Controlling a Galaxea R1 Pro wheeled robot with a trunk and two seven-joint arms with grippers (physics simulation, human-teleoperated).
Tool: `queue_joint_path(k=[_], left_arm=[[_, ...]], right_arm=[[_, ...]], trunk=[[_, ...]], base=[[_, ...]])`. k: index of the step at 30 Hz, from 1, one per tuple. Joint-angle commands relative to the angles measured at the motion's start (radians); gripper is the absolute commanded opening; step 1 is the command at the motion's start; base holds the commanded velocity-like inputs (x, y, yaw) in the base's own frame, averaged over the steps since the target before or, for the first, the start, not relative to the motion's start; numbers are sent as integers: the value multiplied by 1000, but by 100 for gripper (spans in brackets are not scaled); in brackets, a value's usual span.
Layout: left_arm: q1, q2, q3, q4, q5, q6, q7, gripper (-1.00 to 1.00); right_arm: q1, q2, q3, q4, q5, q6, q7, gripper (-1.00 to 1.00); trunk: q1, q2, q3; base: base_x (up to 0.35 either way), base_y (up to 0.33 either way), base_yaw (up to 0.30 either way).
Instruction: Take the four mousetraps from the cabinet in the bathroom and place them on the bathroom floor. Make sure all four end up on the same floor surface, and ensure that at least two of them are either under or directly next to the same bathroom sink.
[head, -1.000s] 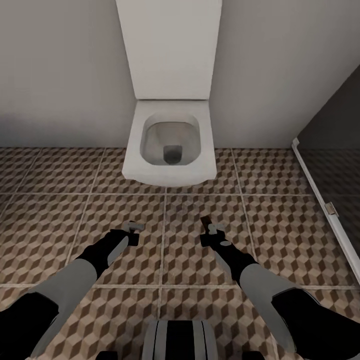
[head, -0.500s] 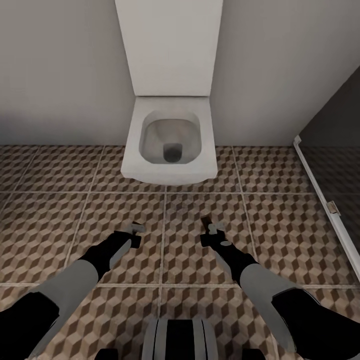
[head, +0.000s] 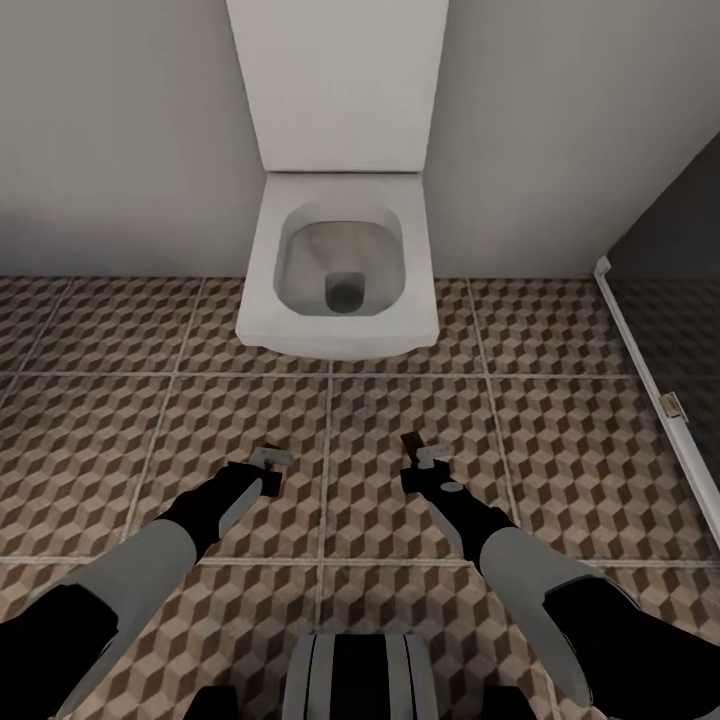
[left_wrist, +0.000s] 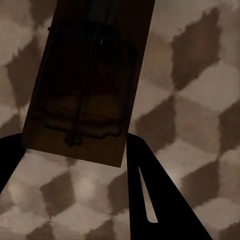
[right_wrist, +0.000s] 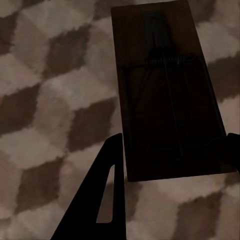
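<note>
Between the earlier head frames and this one the whole picture slid: the toilet (head: 338, 265) sat slightly higher and larger in view, while both arms kept the same pose against the robot's trunk. That reads as camera or base motion toward the toilet, not movement of the objects. Each arm carried one of the mousetraps. In the left wrist view a mousetrap (left_wrist: 85, 80) lay between the dark fingers (left_wrist: 155, 200) of the left end effector (head: 268, 462), closed onto the board's near end, wire frame and spring facing the camera. In the right wrist view the second mousetrap (right_wrist: 167, 90) sat likewise between the fingers (right_wrist: 100, 200) of the right end effector (head: 420, 458), also closed on it. Both traps hung above the bathroom floor (head: 560, 420), on the robot's side of the toilet bowl and well apart from it; whether they were touching the tiles could not be told. Judgement: two of four traps were in transit and none of these yet released; no sink was in view, so the robot probably had to turn away from the toilet before setting them down. Surface: large tiles in a brown, beige and white cube print with pale grout lines, flat and unobstructed near the toilet. Room: plain pale wall behind the toilet; to the toilet's right a dark panel (head: 680, 250) with a white lower rail (head: 650, 370).
</note>
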Motion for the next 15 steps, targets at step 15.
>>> queue_joint_path(k=[15], left_arm=[[-1,2,-8,-1,7,4,8,-100]], right_arm=[[-1,0,9,3,-8,-40,-5,-100]], trunk=[[0,0,-1]], base=[[0,0,0]])
